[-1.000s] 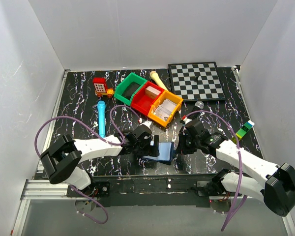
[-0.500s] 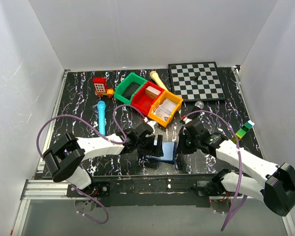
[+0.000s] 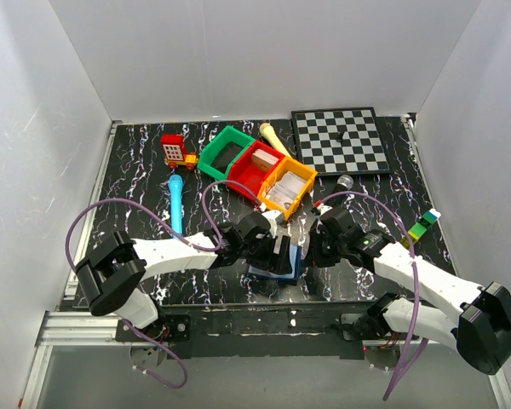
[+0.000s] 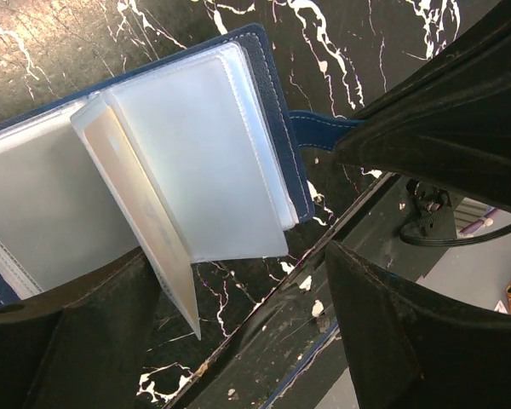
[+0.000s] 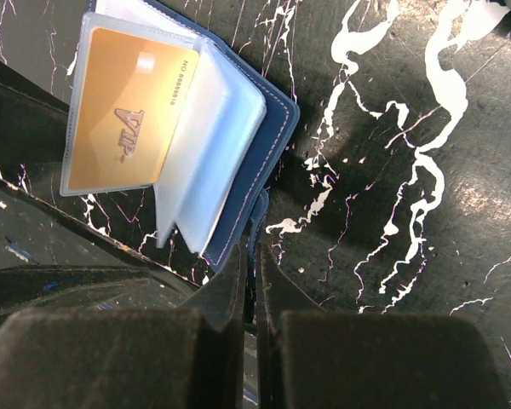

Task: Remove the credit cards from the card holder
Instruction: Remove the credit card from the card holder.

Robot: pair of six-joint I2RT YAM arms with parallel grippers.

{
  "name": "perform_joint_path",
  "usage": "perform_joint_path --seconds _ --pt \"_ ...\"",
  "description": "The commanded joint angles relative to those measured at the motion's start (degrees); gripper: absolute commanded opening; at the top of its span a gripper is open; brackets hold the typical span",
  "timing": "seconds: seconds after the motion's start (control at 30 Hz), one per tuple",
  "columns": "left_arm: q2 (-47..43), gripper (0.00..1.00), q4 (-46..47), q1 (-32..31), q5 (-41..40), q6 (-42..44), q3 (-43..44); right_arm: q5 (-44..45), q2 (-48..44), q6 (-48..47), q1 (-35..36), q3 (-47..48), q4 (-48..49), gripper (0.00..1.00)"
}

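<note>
The card holder (image 3: 277, 266) lies open near the table's front edge, navy outside with clear sleeves inside. In the right wrist view one sleeve holds a gold VIP card (image 5: 128, 106). In the left wrist view that sleeve (image 4: 140, 217) stands up from the holder (image 4: 272, 111). My left gripper (image 3: 281, 249) hovers over the holder, open (image 4: 238, 256), with the standing sleeve between its fingers. My right gripper (image 3: 311, 252) is shut (image 5: 253, 251) on the holder's blue closing strap (image 5: 257, 213) at its right edge. The strap also shows in the left wrist view (image 4: 319, 129).
Green (image 3: 224, 153), red (image 3: 251, 169) and orange (image 3: 284, 187) bins stand in a row behind the arms. A chessboard (image 3: 341, 141) lies at back right. A blue toy microphone and red toy (image 3: 174, 149) are at left, a green-yellow block (image 3: 423, 225) at right.
My left gripper has moved right, over the card holder. The holder's sleeves have fanned open, one now standing up. The right gripper has stayed on the strap.
</note>
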Motion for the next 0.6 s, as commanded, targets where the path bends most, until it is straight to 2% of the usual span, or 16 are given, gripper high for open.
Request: perform_joint_path --seconds 0.0,0.37,0.43,0.57 --pt "-1.9 0.75 0.0 -0.4 -1.1 0.0 1.4 -0.4 -0.3 -0.2 0.0 -0.5 1.7 0.01" --pt "-8.5 0.78 -7.1 -0.2 -9.7 -2.2 -0.4 0.4 -0.1 -0.3 0.0 -0.4 1.0 0.01" --pt "-9.6 0.78 -9.7 -0.2 -15.0 -3.2 -0.5 0.9 -0.2 -0.4 0.0 -0.3 0.6 0.01" --pt "-13.1 0.78 -10.5 0.0 -18.3 -4.1 -2.0 2.1 -0.6 -0.7 -0.2 -0.2 -0.7 0.01"
